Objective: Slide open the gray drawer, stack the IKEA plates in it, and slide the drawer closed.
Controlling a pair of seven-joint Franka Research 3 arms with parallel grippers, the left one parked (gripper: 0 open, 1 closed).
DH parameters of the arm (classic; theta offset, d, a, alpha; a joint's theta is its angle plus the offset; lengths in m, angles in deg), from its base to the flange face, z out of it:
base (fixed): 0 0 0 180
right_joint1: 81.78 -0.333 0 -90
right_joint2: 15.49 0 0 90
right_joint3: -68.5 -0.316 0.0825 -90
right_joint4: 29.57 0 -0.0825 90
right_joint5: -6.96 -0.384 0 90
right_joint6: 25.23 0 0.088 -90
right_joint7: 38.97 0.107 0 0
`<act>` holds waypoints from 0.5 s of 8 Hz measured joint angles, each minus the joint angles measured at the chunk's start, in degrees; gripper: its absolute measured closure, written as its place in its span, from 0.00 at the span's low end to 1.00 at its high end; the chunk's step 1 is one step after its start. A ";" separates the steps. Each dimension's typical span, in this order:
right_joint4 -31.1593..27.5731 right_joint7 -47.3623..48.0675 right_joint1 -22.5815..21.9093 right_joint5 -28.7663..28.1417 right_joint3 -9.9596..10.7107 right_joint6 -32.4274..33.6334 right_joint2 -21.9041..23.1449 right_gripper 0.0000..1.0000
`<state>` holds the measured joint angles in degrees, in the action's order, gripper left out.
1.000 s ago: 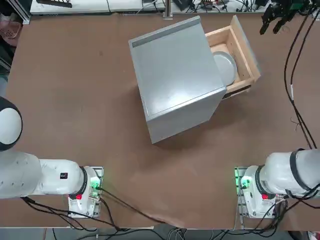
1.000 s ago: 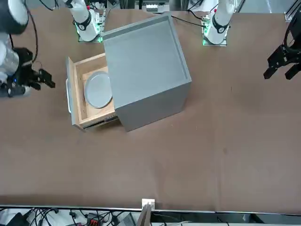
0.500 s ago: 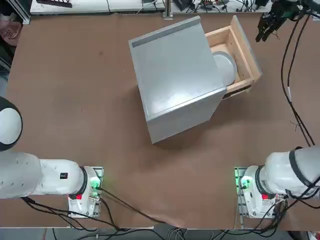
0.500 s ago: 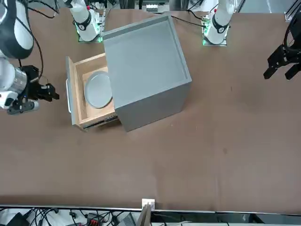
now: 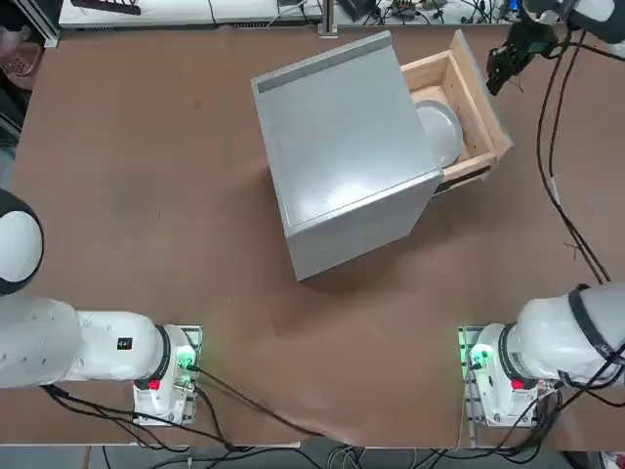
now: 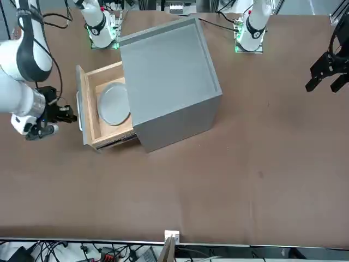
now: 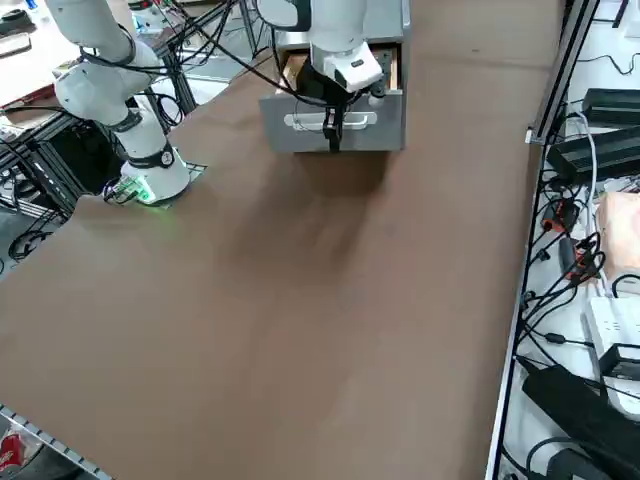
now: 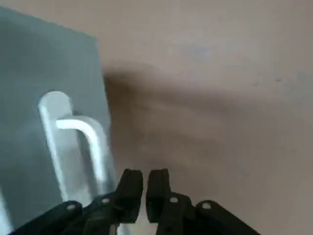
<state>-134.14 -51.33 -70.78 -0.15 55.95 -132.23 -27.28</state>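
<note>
The right hand (image 8: 144,188), fingers nearly together and empty, hangs just outside the open gray drawer (image 6: 90,109), seemingly not touching.

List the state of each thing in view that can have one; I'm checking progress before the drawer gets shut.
gray drawer: pulled open, sticking out of the cabinet.
IKEA plates: lying in the drawer; only the top plate shows.
right gripper: shut, empty, just outside the drawer's front panel by its handle.
</note>
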 joint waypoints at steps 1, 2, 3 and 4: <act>0.00 0.82 -0.75 -0.63 -0.01 -0.09 -0.08 0.99; 0.00 2.39 -1.38 -1.28 -0.06 -0.12 -0.07 1.00; 0.00 5.26 -2.51 -1.96 -0.06 -0.25 -0.05 1.00; 0.00 8.11 -4.03 -2.89 -0.11 -0.30 0.02 1.00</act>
<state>-134.14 -43.22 -74.82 -3.04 55.84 -132.52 -27.27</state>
